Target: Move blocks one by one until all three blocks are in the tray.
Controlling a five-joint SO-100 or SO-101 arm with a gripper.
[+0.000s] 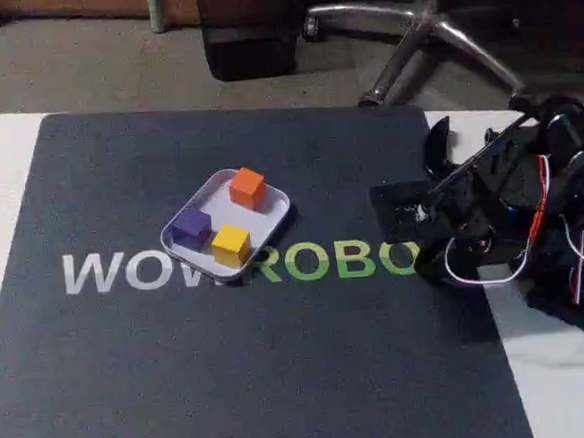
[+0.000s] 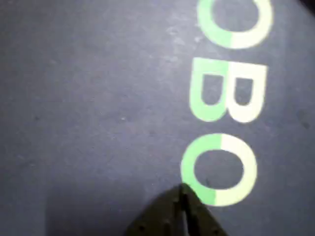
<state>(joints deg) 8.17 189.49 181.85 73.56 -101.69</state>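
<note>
Fixed view: we see the orange block [image 1: 248, 187], purple block [image 1: 190, 226] and yellow block [image 1: 232, 243] inside the tray [image 1: 278, 218]; the hand [image 2: 183, 195], fingers together and empty, risks little unless it swings into the tray.

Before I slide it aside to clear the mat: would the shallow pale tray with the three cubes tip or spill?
The shallow pale rectangular tray sits flat, so it probably slides rather than tips. Its rim is low, so the orange cube near the edge might hop out if jolted.
</note>
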